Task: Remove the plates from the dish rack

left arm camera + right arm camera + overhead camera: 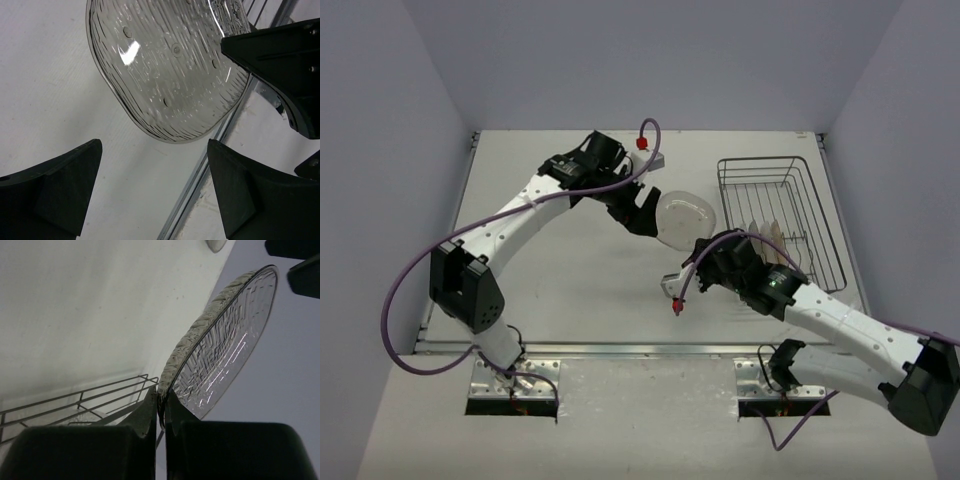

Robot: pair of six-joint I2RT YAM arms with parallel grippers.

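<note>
Right gripper (160, 393) is pinching the plate (682, 213) beside the rack (767, 158); left gripper (154, 147), gaping wide, should be centring first.

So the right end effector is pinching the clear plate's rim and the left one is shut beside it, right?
Not shut: the left end effector is open, fingers apart, in the left wrist view. The right end effector does pinch the plate by its rim.
</note>
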